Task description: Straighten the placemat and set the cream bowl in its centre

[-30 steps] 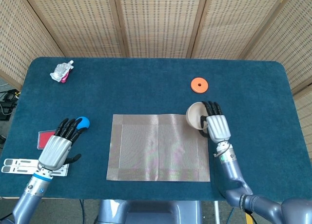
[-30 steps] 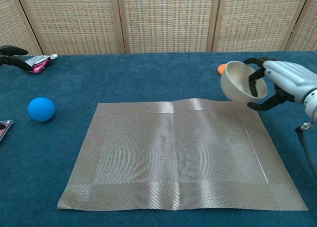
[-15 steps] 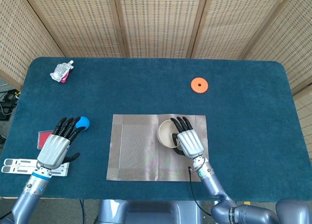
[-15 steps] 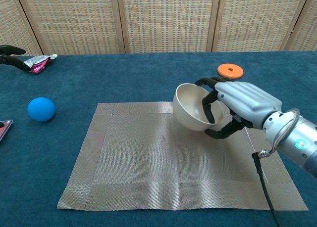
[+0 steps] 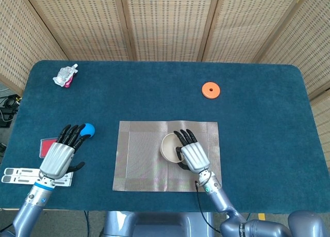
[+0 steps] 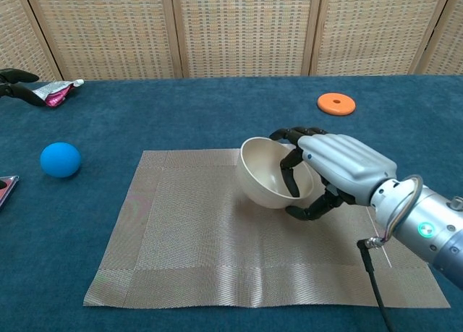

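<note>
Carried inward from beyond the placemat (image 6: 217, 245) edge: cream bowl (image 6: 266, 174), now tilted over the placemat's middle, gripped at the rim by right hand (image 6: 334, 169). Close to set-down. Left hand (image 5: 63, 151) well off the placemat, fingers spread, holding nothing.

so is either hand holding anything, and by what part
The right hand holds the cream bowl by its rim, fingers inside. The left hand holds nothing.
</note>
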`<act>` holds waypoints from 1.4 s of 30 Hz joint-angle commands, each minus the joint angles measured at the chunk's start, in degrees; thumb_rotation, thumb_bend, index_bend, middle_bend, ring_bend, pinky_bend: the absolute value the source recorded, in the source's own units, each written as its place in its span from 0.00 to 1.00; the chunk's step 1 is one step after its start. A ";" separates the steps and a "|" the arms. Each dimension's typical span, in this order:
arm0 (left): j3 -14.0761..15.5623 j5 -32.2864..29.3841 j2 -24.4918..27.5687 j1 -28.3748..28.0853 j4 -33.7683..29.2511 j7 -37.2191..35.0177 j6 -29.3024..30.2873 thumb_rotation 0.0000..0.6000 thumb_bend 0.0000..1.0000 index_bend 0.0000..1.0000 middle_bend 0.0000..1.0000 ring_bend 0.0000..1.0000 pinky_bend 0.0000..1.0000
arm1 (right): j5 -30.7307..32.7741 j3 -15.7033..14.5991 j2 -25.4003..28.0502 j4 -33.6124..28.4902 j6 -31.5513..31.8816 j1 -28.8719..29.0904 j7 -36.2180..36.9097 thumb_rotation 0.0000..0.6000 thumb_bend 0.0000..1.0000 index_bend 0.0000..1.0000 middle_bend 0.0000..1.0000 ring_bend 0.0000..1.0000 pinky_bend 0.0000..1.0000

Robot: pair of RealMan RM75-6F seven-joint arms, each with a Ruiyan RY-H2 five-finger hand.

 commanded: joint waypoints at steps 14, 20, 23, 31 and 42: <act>0.05 0.35 -0.04 0.27 -0.05 0.18 0.36 1.00 0.14 0.19 0.00 0.00 0.00 | 1.12 -1.44 2.89 -4.74 0.72 -2.17 -5.41 1.00 0.33 0.49 0.00 0.00 0.00; 0.04 0.51 0.09 0.38 -0.14 -0.03 0.62 1.00 0.14 0.19 0.00 0.00 0.00 | 1.26 -1.71 5.11 -6.86 2.57 -3.47 -8.04 1.00 0.30 0.41 0.00 0.00 0.00; 0.12 0.86 0.13 0.45 -0.17 -0.02 0.83 1.00 0.14 0.19 0.00 0.00 0.00 | 1.36 -2.05 8.01 -9.83 4.44 -4.86 -10.31 1.00 0.29 0.37 0.00 0.00 0.00; 0.18 1.18 0.34 0.80 -0.41 0.18 1.40 1.00 0.14 0.18 0.00 0.00 0.00 | -1.60 -3.04 16.27 -15.61 11.32 -9.43 -9.16 1.00 0.29 0.28 0.00 0.00 0.00; 0.12 -1.12 0.86 2.73 -1.32 3.52 2.51 1.00 0.14 0.04 0.00 0.00 0.00 | -2.36 -3.89 24.03 -5.86 19.15 -17.73 4.76 1.00 0.14 0.03 0.00 0.00 0.00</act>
